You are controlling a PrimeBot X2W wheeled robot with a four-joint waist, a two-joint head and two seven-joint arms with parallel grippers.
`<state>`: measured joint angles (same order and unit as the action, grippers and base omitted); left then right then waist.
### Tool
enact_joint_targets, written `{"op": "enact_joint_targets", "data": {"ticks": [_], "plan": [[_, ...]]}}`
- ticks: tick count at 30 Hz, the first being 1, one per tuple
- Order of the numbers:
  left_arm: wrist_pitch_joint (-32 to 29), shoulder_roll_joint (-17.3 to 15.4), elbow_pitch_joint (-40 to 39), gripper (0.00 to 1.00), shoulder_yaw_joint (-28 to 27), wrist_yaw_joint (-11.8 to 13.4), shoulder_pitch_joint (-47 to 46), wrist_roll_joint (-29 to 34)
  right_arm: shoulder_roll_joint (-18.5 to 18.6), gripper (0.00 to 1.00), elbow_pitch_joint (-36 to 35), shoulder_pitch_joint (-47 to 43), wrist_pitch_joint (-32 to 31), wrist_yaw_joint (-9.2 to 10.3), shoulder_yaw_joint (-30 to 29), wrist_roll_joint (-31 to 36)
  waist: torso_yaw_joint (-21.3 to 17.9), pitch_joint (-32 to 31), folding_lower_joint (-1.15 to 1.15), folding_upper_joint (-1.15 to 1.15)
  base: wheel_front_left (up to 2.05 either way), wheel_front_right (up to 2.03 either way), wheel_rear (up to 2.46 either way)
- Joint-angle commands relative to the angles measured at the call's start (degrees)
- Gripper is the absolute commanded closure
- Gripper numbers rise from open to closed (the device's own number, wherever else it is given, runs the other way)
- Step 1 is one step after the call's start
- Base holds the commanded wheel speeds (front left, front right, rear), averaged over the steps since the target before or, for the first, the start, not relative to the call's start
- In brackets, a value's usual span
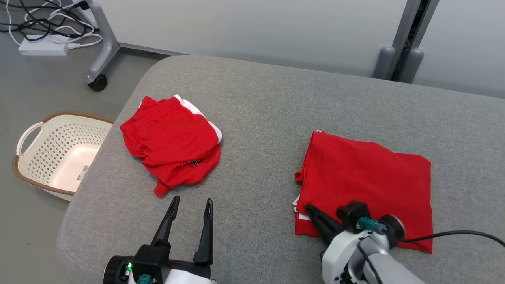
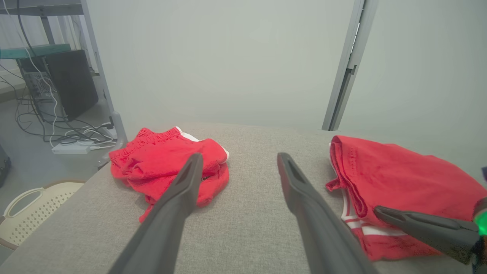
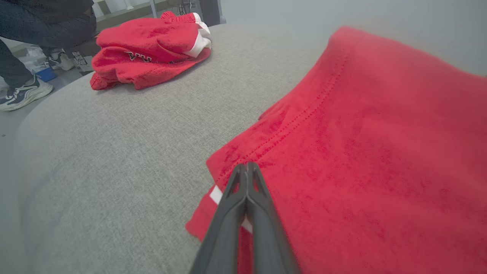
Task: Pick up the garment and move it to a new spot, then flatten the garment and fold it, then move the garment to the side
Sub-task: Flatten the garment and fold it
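A crumpled red garment point(image 1: 171, 142) with white side stripes lies at the left of the grey padded surface point(image 1: 268, 114). A second red garment point(image 1: 367, 185), folded into a flat rectangle, lies at the right. My left gripper point(image 1: 191, 205) stands open just in front of the crumpled garment point(image 2: 163, 160), apart from it, with nothing between its fingers. My right gripper point(image 1: 309, 208) is shut, its tips over the near-left corner of the folded garment point(image 3: 361, 133). Nothing shows pinched between its fingers point(image 3: 262, 213). A white stripe peeks out beneath them.
A cream perforated basket point(image 1: 51, 146) stands on the floor left of the surface. A wheeled stand leg point(image 1: 98, 81), a power strip point(image 1: 43, 48) and cables are at the back left. A person's shoe point(image 3: 23, 95) is beyond the left edge. The surface's rounded front-left corner is near my left arm.
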<state>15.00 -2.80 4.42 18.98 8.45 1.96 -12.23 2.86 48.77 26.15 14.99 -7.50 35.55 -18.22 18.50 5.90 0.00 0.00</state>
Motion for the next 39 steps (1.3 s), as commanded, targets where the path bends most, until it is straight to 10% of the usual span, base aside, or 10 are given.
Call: {"op": "enact_joint_targets", "data": {"ticks": [1, 13, 14, 15, 39], "plan": [[0.2, -0.2, 0.1, 0.0, -0.3, 0.1, -0.7, 0.0, 0.2, 1.0, -1.0, -0.9, 0.3, 0.01, 1.7, -1.5, 0.0, -0.2, 0.0, 0.0, 0.0, 0.0, 0.0], [0.2, -0.2, -0.2, 0.0, -1.8, 0.0, 1.1, 0.6, 0.3, 0.96, -10.3, -1.4, 0.3, 0.01, 5.4, -8.5, -4.0, -3.1, 0.0, 0.0, 0.0, 0.0, 0.0], [0.2, -0.2, -0.3, 0.0, -1.9, -0.1, 1.4, 0.5, 0.3, 0.63, -11.1, -1.7, 0.3, 0.01, 4.0, -7.9, -4.7, -3.3, 0.0, 0.0, 0.0, 0.0, 0.0], [0.2, -0.2, -0.3, 0.0, -2.1, -0.1, 1.5, 0.4, 0.3, 0.0, -11.9, -2.1, 0.3, 0.01, 2.9, -7.1, -5.5, -3.5, 0.0, 0.0, 0.0, 0.0, 0.0], [0.2, -0.2, 0.5, 0.0, -8.1, -1.4, 2.3, -0.1, 2.0, 0.0, -26.7, -12.7, 0.3, 0.01, -16.8, 3.3, -23.3, -6.8, 0.0, 0.0, 0.0, 0.0, 0.0]]}}
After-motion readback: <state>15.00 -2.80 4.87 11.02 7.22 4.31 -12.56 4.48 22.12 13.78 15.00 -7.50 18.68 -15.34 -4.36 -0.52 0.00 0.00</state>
